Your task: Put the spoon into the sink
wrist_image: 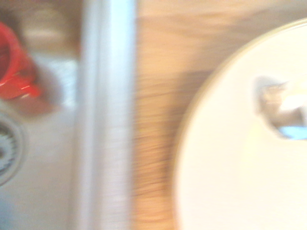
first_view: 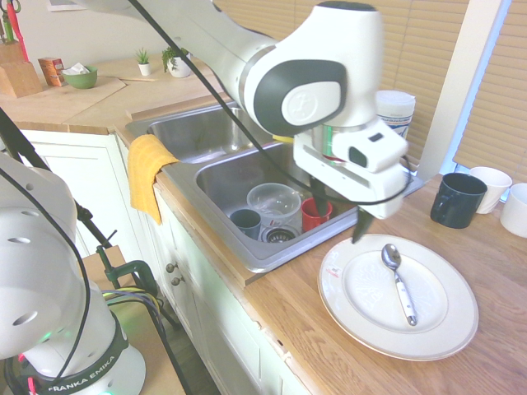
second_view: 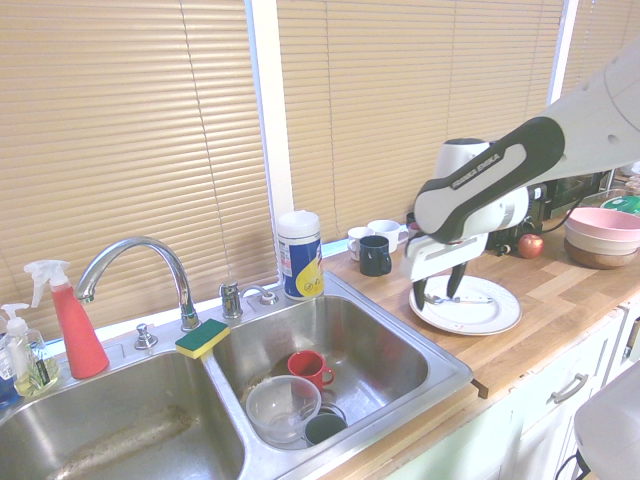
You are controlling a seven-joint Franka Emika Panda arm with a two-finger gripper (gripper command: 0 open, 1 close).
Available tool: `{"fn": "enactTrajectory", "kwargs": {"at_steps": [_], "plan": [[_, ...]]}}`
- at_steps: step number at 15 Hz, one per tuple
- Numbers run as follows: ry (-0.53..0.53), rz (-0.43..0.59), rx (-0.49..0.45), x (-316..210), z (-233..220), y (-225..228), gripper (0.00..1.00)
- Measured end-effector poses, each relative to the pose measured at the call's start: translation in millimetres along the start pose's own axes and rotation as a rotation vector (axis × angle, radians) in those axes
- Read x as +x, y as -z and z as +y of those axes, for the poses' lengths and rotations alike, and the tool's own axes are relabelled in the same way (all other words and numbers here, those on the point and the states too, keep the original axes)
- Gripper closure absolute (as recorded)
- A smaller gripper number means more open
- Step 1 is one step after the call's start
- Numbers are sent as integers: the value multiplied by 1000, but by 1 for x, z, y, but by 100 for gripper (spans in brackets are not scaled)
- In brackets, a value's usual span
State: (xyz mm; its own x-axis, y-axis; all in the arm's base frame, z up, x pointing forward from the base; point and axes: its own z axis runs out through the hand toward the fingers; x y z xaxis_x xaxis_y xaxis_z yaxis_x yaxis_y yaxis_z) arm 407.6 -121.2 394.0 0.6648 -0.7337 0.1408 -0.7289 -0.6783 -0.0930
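Pincer hangs released and empty over the strip of tabletop between sink and plate. Spoon lies flat on the plate, just beside the pincer on the side away from the sink, bowl nearer, white handle pointing away. Blurred wrist view probably shows the bowl alone.

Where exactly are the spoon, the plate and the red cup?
spoon [first_view: 398,281]: first exterior view, on its white handle.
plate [first_view: 449,329]: first exterior view, on its bare rim.
red cup [second_view: 305,366]: second exterior view, on its side wall.
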Motion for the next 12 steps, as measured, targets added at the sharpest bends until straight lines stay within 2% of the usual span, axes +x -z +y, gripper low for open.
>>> {"fn": "enactTrajectory", "kwargs": {"at_steps": [5,9,12], "plan": [[70,7,-7,44,45,-9,0],[233,-8,-26,72,64,-45,0],[353,-6,1,87,72,-57,0]]}}
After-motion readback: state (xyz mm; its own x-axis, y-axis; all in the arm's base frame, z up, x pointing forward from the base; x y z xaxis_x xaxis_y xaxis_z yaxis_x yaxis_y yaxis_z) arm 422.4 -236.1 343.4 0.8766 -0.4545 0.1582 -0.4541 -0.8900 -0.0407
